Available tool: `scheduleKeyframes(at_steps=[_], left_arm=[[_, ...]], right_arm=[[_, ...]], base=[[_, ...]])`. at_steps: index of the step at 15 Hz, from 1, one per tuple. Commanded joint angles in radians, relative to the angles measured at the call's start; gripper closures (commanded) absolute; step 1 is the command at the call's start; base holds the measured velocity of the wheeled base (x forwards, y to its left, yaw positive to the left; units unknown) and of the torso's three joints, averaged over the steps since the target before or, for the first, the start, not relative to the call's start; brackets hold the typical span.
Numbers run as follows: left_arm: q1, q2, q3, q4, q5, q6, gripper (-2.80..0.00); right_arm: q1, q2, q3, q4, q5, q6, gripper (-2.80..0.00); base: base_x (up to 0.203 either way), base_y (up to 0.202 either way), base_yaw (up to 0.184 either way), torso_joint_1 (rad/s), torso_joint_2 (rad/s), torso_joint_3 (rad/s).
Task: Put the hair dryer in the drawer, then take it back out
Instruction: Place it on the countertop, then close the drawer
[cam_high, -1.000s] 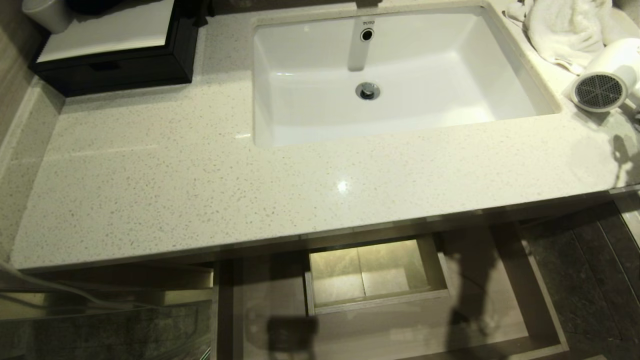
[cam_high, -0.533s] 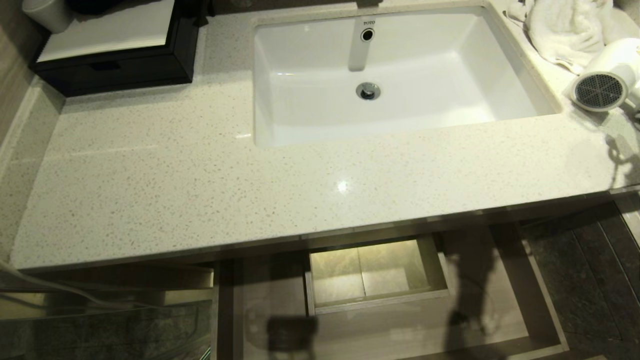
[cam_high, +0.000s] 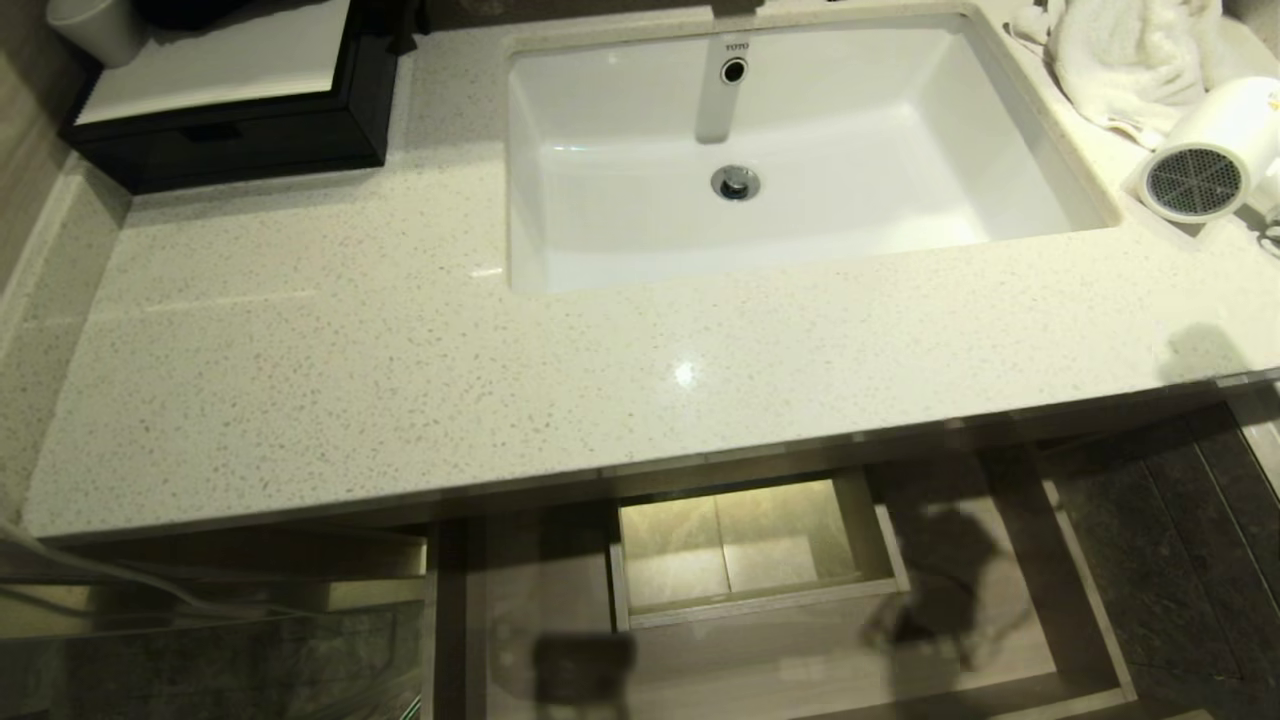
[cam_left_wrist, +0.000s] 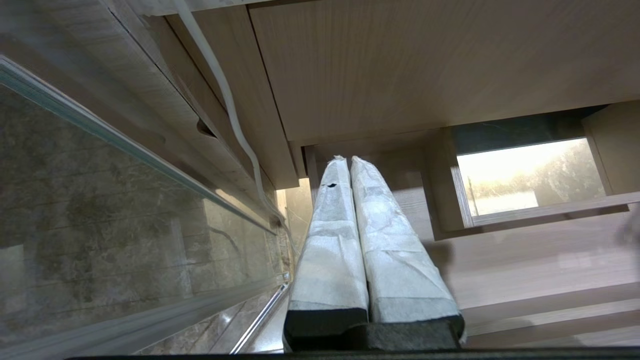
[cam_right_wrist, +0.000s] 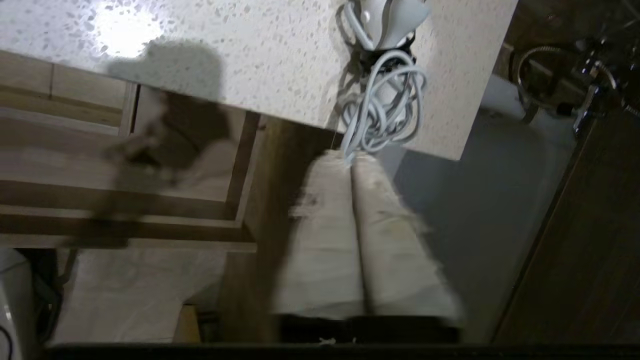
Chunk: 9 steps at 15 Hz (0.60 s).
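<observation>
Right claw (cam_right_wrist: 352, 157) pressed together, empty, off the desk (cam_high: 400, 380) edge (dryer (cam_high: 1215, 150) untouched); next: spread, reach its handle.

We see the white hair dryer (cam_high: 1215, 150) lying on the bench's far right, grey grille facing us. The pale wood-grain drawer (cam_high: 1000, 560) stands open below, holding nothing.

Glossy speckled stone counter (cam_high: 400, 380), matt wood-grain drawer (cam_high: 1000, 600).
</observation>
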Motion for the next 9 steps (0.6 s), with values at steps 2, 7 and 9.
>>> scheduleKeyframes(at_steps=[2,7,9], left_arm=[[0.0,0.0,0.0,-0.001,0.0,0.0,0.0],[0.0,0.0,0.0,-0.001,0.0,0.0,0.0],[-0.001,0.0,0.0,-0.001,0.0,0.0,0.0]], right_arm=[[-0.025,-0.12,0.037,0.003,-0.001,0.032,0.0],[-0.059,-0.191,0.087,0.008,-0.018,0.042,0.0],[-0.066,-0.253,0.129,0.006,-0.022,0.056,0.0]], base=[[0.0,0.0,0.0,0.0,0.0,0.0],[0.0,0.0,0.0,-0.026,0.02,-0.011],[0.0,0.0,0.0,-0.268,0.15,-0.116]])
